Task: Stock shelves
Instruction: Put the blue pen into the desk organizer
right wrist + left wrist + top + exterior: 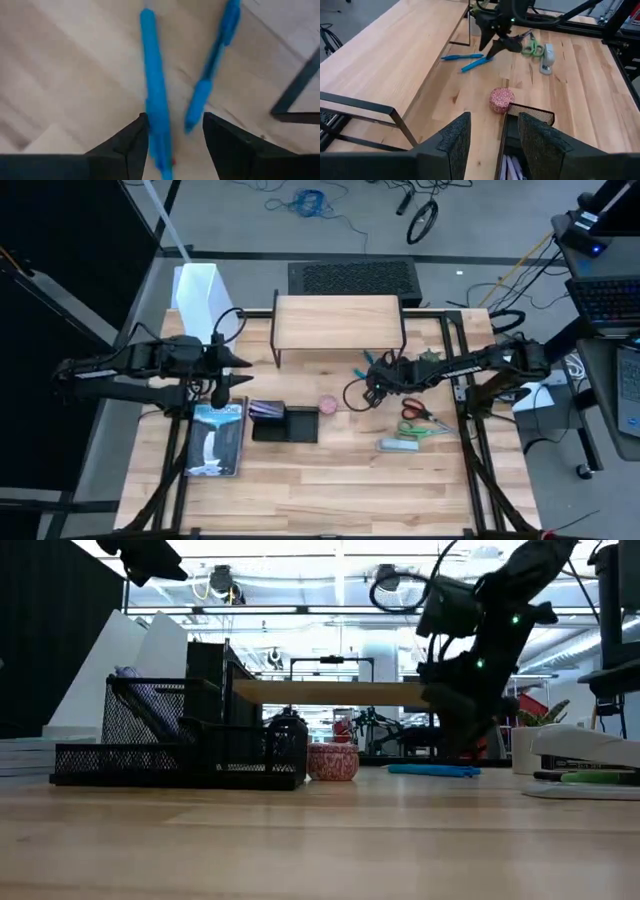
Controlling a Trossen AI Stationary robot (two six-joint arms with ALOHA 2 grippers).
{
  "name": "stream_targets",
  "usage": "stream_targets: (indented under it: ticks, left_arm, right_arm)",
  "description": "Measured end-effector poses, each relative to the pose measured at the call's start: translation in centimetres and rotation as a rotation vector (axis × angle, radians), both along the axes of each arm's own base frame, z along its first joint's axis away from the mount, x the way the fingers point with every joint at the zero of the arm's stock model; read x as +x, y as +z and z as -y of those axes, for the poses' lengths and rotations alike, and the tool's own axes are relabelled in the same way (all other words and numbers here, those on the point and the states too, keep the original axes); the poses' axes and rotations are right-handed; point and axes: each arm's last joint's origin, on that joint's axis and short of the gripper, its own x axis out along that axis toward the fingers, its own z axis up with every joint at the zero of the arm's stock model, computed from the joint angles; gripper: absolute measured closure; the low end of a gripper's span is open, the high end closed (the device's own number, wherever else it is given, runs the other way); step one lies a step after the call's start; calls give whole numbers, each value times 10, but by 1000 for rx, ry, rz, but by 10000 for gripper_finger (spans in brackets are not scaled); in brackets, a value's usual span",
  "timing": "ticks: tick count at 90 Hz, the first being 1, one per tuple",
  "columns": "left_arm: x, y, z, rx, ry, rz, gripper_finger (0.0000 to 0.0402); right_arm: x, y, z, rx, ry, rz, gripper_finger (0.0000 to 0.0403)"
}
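The shelves (338, 320), a light-wood top on thin black legs, stand at the far middle of the table. Two blue pens (155, 85) (212, 70) lie on the table in front of the shelves' right end (462, 56). My right gripper (174, 132) (372, 385) is low over them and open, and one pen runs between its fingers. My left gripper (492, 135) (240, 367) hovers open above the black mesh organizer (285, 422), to the left of the shelves, with nothing between its fingers. My right gripper points down at the table with its open fingers on either side of one blue pen's end (159, 135). The fingers lie roughly along the pen, which rests flat on the table. Whether a finger touches the pen, I cannot tell.
A pink round tin (328, 405) sits right of the organizer. Scissors (420, 420) and a stapler (400, 445) lie at the right. A book (217, 440) lies near the left. A tall white file box (200, 295) stands at the far left.
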Motion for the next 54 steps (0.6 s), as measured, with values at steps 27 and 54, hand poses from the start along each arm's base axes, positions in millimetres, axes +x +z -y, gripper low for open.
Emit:
stream_targets:
  ticks: [27,54]
  left_arm:
    - [0,0,0,0,0,1,250]
    - [0,1,0,0,0,11,250]
  right_arm:
    - [2,-23,-4,5,25,14,243]
    - [3,-32,-6,13,27,-22,246]
